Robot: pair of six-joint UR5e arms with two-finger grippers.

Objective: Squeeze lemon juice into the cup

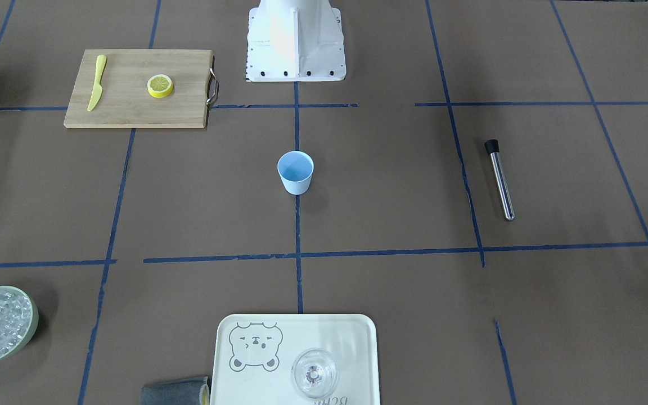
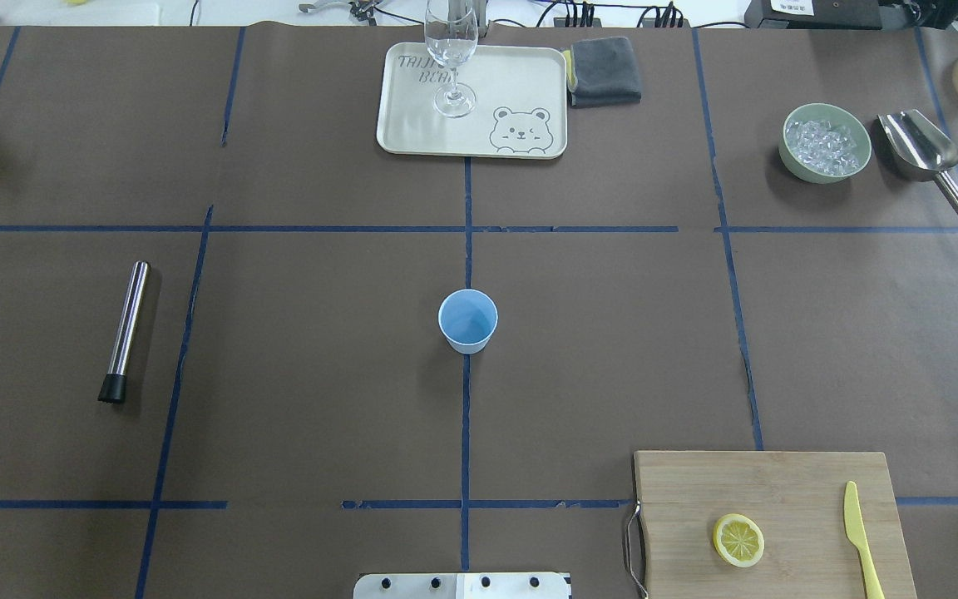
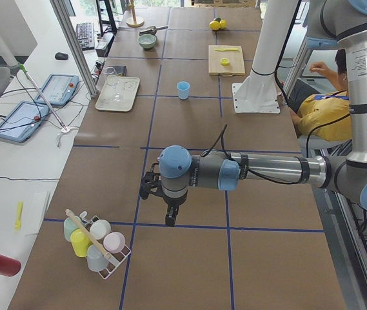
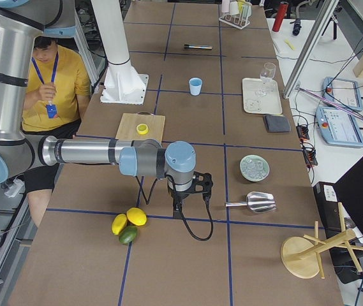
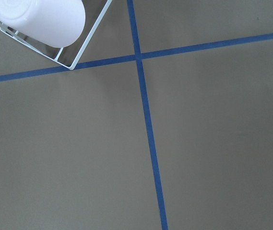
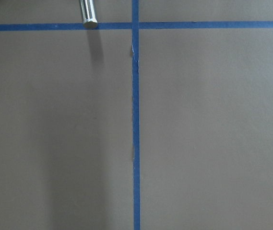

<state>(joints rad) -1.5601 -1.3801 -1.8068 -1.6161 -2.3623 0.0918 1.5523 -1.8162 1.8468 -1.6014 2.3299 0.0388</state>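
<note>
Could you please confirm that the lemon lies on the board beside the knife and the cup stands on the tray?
Not quite: the cup stands on the bare table, apart from the tray, which holds only the glass. The overhead view shows it. The lemon does lie on the board beside the knife.

Two fixed cameras looked steeply down on the table [image 1: 391,185] from opposite long sides, both centring the cup [image 1: 295,172]. Two side cameras looked along the table from either end. Both wrist cameras faced its taped surface, close up.
</note>
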